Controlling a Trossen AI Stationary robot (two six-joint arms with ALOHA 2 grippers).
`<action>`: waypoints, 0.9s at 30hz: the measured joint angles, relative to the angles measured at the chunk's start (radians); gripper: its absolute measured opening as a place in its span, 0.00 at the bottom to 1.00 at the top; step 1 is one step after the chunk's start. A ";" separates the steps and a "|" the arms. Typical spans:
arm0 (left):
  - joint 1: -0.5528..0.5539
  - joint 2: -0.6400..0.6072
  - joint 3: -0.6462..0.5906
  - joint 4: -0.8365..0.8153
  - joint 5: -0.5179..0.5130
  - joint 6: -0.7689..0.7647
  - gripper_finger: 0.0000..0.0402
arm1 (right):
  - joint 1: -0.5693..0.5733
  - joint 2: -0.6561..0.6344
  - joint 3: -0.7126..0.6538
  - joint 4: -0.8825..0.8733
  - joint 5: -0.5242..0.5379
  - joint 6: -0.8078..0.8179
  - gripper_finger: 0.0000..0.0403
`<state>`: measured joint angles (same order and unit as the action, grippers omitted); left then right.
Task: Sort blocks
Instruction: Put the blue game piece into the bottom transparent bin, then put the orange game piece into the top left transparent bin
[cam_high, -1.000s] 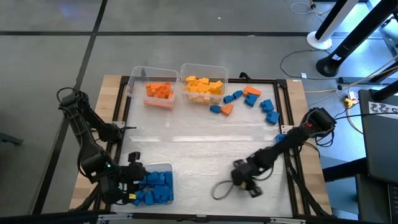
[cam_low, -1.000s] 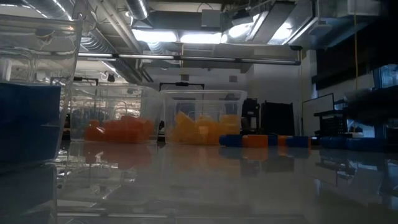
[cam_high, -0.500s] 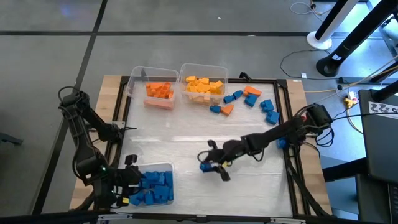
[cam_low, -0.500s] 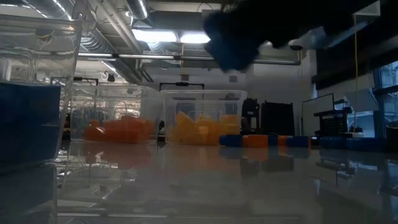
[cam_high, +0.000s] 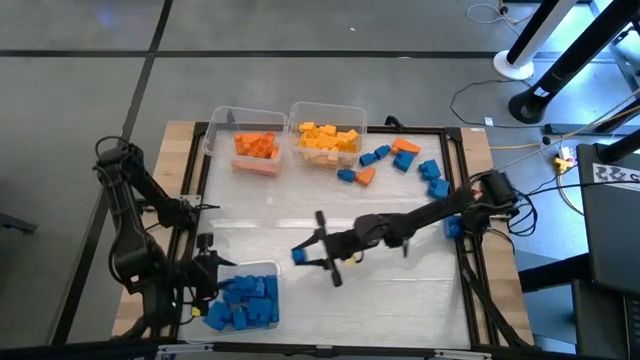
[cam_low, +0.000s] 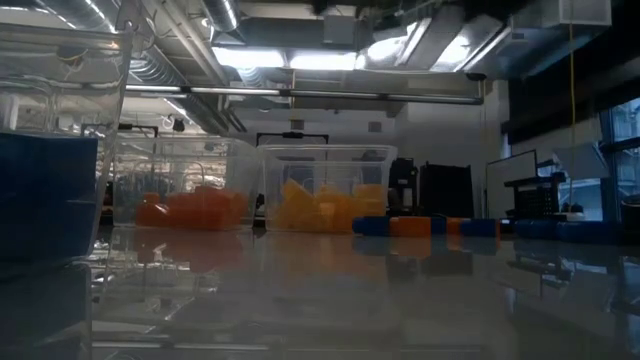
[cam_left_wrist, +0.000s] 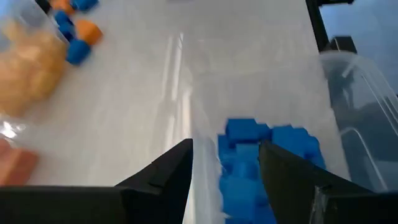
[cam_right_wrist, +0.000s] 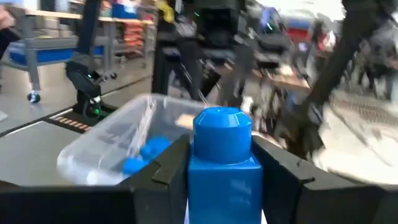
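My right gripper (cam_high: 304, 256) reaches level across the middle of the table, shut on a blue block (cam_right_wrist: 221, 134) with one round stud on top. Ahead of it, at the near left, stands a clear bin (cam_high: 262, 268) of blue blocks (cam_high: 243, 303). My left gripper (cam_high: 206, 268) is open at that bin's far left corner, one finger on either side of its wall (cam_left_wrist: 194, 163). Loose blue and orange blocks (cam_high: 402, 160) lie at the far right. My right gripper pinches the blue block's two opposite side faces (cam_right_wrist: 194, 177) between its two fingers. It comes level from the table's right. The block is lifted clear of the table, upright with its stud up. Whether my left gripper touches the bin wall, I cannot tell.
Two clear bins stand at the far edge, one with orange blocks (cam_high: 255, 146), one with yellow blocks (cam_high: 328, 137). A black frame (cam_high: 462, 190) borders the white table top. Bare table lies between the far bins and the blue bin.
My right gripper has risen from the table's near right part and travelled toward the left edge and the blue bin. It has tipped up from pointing down to level, and the blue block has gone with it, clear of the table.
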<state>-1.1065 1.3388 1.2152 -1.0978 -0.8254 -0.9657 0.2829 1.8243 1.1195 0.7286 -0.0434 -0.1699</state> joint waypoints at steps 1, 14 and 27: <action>0.000 -0.004 0.000 0.001 -0.016 0.005 0.42 | 0.000 0.034 0.047 -0.003 -0.024 -0.024 0.37; 0.000 -0.009 0.000 0.001 -0.064 0.033 0.42 | -0.002 0.368 0.552 -0.331 -0.123 -0.130 0.45; 0.015 -0.009 0.000 0.030 -0.218 0.049 0.42 | -0.012 0.351 0.585 -0.372 -0.132 -0.131 0.56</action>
<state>-1.0915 1.3300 1.2152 -1.0681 -1.0437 -0.9169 0.2711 2.1749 1.7049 0.3566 -0.1756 -0.3012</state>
